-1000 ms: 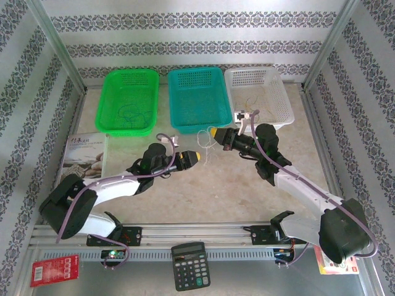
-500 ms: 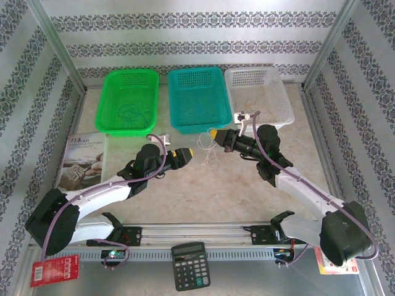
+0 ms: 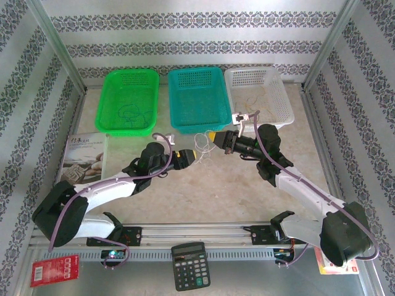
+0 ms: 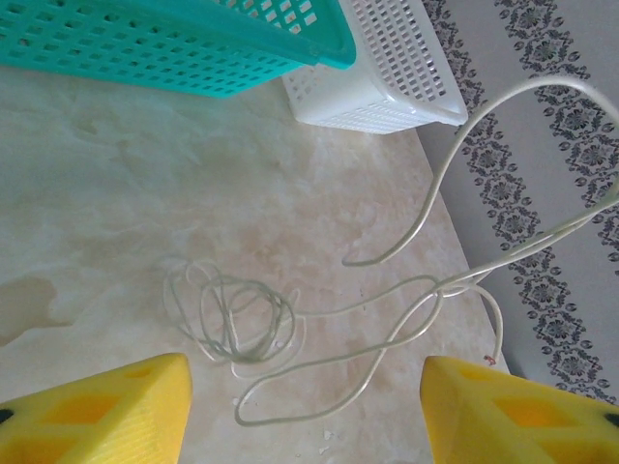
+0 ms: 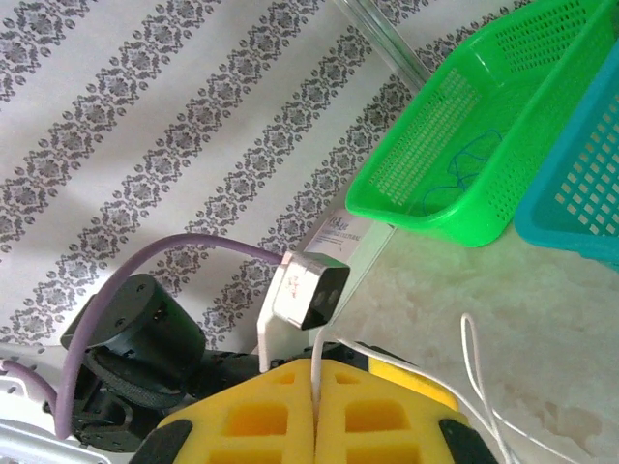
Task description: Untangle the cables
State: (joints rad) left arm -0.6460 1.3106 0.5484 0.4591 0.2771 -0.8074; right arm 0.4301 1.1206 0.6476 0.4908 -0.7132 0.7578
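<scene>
Patience pays: your right hand (image 3: 213, 135) pinches a pale strand of the cables (image 4: 232, 319), whose coiled clump hangs in the air just ahead of your left hand (image 4: 305, 387), fingers spread wide, so ease it forward, close on the coil alone, then draw apart slowly.
</scene>
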